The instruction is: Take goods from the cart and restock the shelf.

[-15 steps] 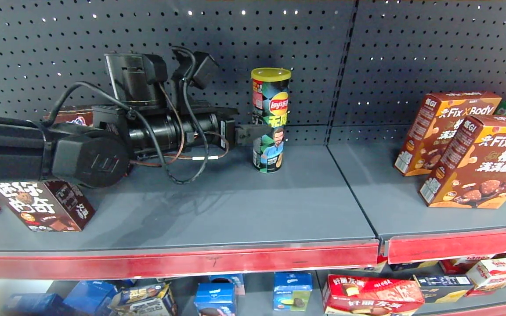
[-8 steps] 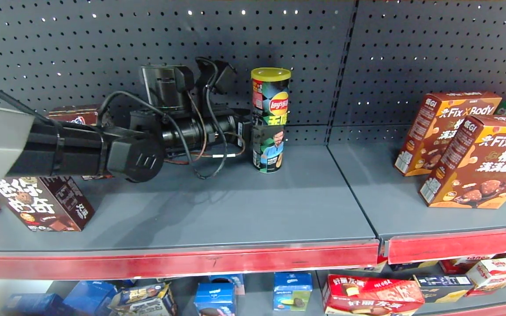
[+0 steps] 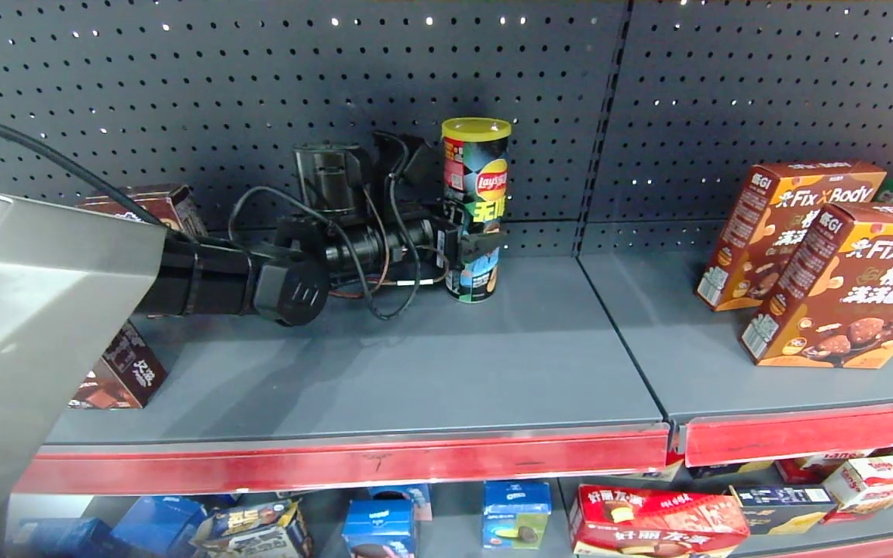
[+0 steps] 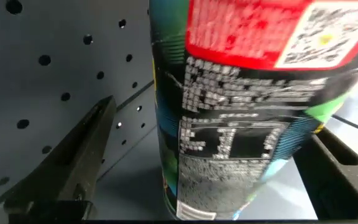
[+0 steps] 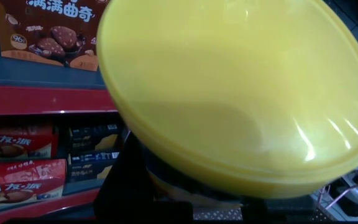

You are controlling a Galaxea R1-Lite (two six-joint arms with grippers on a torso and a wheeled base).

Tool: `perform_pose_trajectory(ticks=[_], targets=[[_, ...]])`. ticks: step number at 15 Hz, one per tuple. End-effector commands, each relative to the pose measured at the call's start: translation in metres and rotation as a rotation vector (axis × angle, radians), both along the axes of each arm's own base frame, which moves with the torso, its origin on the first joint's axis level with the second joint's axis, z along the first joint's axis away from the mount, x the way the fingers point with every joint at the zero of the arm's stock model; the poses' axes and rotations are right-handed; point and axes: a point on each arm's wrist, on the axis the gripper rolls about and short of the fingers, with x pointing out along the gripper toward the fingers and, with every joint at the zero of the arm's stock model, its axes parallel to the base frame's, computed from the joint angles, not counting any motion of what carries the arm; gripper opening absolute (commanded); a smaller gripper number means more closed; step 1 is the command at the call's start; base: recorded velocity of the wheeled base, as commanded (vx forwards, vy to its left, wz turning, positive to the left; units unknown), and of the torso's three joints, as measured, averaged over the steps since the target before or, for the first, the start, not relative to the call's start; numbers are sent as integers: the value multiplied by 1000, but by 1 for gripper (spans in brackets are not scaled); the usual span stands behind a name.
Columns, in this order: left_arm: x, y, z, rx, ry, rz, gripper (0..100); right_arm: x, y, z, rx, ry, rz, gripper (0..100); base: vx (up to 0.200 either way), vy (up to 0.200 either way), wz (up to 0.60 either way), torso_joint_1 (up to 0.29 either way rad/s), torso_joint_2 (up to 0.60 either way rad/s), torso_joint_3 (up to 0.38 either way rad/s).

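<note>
Chip can (image 3: 477, 167) stands upright between the fingers of the left gripper (image 3: 482, 234); the jaws are open and straddle its lower half, one finger (image 4: 73, 174) showing a gap from its side; it sits at the back of the grey shelf (image 3: 415, 364); pegboard (image 3: 183, 77) just behind; brown boxes (image 3: 842, 263) well apart to the right.

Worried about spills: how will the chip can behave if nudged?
The chip can stands tall on a narrow base, so it probably tips easily. Being round, it would likely roll once down. Its glossy wall may slip in the left end effector.
</note>
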Motion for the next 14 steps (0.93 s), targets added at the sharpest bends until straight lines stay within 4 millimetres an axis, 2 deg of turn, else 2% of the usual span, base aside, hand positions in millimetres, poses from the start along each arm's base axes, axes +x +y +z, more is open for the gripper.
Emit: perform_pose_trajectory(ticks=[1, 5, 11, 14], targets=[[6, -2, -5, 0, 3, 2, 100, -1, 0, 0, -1, -2, 0, 0, 0, 0, 0, 0, 0, 0], [10, -3, -3, -12, -6, 2, 100, -1, 0, 0, -3, -3, -1, 0, 0, 0, 0, 0, 0, 0], [10, -6, -1, -26, -6, -2, 100, -17, 4, -7, -24, 12, 3, 0, 0, 0, 0, 0, 0, 0], [11, -5, 0, -27, -8, 1, 100, -18, 5, -6, -24, 12, 4, 0, 0, 0, 0, 0, 0, 0]])
